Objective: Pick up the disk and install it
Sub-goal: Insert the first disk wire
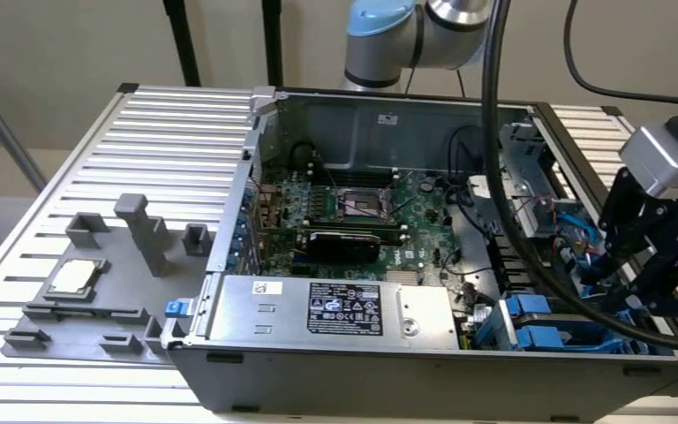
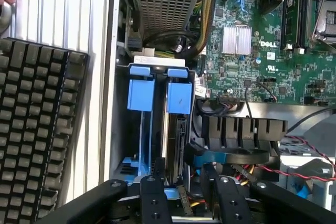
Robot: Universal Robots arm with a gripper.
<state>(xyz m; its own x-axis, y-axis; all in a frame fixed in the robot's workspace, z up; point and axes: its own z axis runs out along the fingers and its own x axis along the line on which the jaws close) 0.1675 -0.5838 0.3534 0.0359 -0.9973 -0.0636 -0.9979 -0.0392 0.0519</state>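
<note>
Two blue tabs (image 2: 142, 88) stand side by side in the case (image 1: 433, 384). The disk (image 2: 176, 129) sits on edge under one, beside the motherboard (image 2: 262, 51). The gripper (image 2: 181, 173) hangs over its end, parted and not clamped. The disk looks rigid, fairly heavy and shock-sensitive; its metal flanks seem safer to grip than the plastic rails.

Arm (image 1: 387, 35) is coming in from the far side, with the black pincer (image 1: 628, 278) hanging low at the exterior view's right. In the wrist view the pincer (image 2: 187, 195) is pointing down, its fingers (image 2: 156, 195) sitting spread apart.
</note>
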